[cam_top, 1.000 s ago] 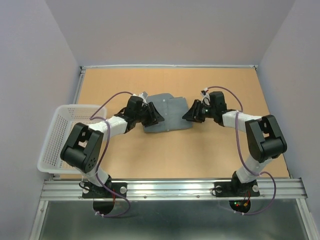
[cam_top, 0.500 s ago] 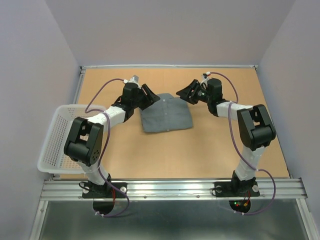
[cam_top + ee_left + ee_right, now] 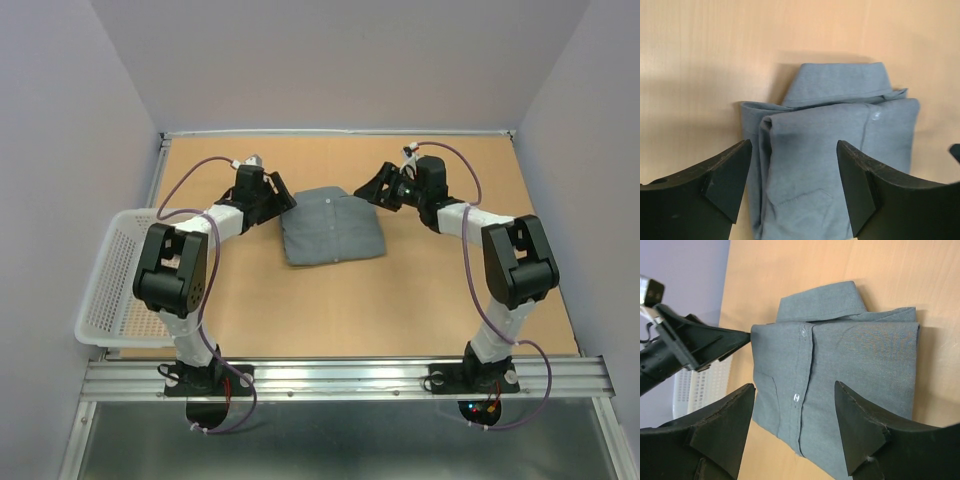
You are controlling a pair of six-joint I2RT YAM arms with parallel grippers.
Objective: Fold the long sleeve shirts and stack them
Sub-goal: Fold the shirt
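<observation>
Since both tools sit so close to the shirt (image 3: 332,226), the main risk is a finger snagging cloth when an arm next moves. Folded into a compact grey rectangle with its collar toward the far edge, the shirt lies flat on the bench (image 3: 430,300). It is about midway between the left and right edges and somewhat nearer the far edge than the near one. The left gripper (image 3: 282,196) hovers just beside its far-left corner, jaws wide and empty. The right gripper (image 3: 369,188) hangs just beside the far-right corner, likewise spread with nothing between the fingers. I judge the fold done or nearly so.

In the left wrist view the layers along the shirt's left side look loose, one sitting a little proud of the one below. A fingertip dragged low across that side could catch it and peel the fold open. A low sweep by the right arm could hook the collar and pull the bundle askew.

The basket (image 3: 115,290) sits at the left edge toward the near-left corner, partly over the side. The left elbow swinging outward could knock it.
</observation>
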